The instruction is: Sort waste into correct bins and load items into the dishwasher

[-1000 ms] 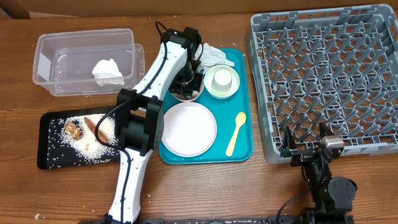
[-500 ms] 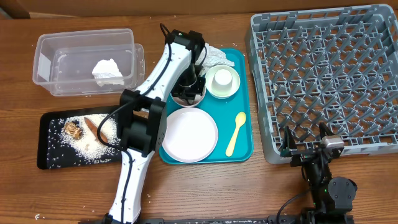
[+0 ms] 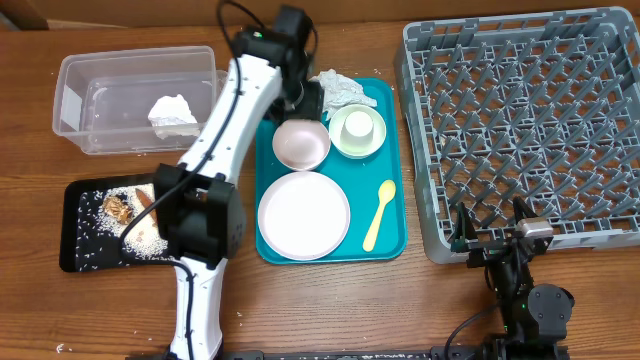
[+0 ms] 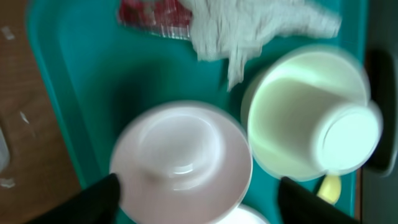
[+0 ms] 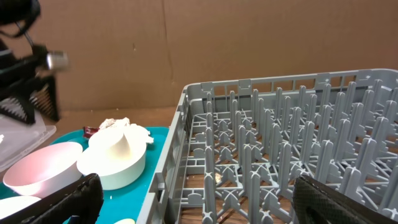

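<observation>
wood table (image 3: 330,300): left gripper (image 4: 202,196) has lifted off pink bowl (image 3: 301,144) on tray (image 3: 365,175), fingers spread, empty; right gripper (image 5: 199,202) spread, idle. bowl still needs racking.

a clear plastic rectangular tub (image 3: 135,100) stands far left, one crumpled white paper napkin (image 3: 173,113) lying inside. near it, a shallow black rectangular tray (image 3: 85,225) holds scattered white rice grains (image 3: 150,235), a brown sausage-like stick (image 3: 143,200) and a brown crumbly lump (image 3: 118,208). on the teal tray (image 3: 395,240), a second crumpled white napkin (image 3: 338,90) lies at the far edge with a small red wrapper (image 4: 154,12) beside it. a pale pink bowl (image 3: 301,143) sits upright, a pale white bowl (image 3: 357,130) just right of it with a small white cup (image 4: 336,130) inside. a pale round plate (image 3: 304,213) lies nearer, a pale yellow plastic spoon (image 3: 378,214) to its right. a large square grey plastic dish rack (image 3: 520,130) stands far right.
</observation>
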Available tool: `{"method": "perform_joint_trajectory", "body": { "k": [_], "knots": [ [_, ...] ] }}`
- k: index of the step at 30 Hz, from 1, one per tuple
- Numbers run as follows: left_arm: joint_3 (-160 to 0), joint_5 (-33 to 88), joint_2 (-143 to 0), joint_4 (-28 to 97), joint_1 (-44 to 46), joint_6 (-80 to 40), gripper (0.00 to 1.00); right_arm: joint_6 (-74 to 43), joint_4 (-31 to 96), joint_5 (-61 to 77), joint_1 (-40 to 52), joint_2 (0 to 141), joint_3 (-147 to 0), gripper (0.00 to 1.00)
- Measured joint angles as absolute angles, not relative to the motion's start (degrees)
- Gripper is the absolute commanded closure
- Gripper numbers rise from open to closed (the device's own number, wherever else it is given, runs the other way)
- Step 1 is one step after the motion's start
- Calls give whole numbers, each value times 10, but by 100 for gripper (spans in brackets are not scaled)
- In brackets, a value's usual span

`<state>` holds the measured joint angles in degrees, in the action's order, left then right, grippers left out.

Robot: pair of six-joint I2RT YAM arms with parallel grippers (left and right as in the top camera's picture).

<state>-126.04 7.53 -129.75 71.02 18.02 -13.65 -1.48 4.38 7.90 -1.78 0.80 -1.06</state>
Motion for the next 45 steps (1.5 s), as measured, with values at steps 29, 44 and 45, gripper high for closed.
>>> {"method": "perform_joint_trajectory", "body": {
  "k": [29,44,45],
  "knots": [
    [-1261,31,-1382,392,188,-98,13,-15,44,79,-18,8,-11,0],
    [-1261,27,-1428,378,195,-69,59,-15,44,79,-18,8,-11,0],
    [-1261,28,-1428,378,195,-69,61,-15,44,79,-18,8,-11,0]
  ]
}}
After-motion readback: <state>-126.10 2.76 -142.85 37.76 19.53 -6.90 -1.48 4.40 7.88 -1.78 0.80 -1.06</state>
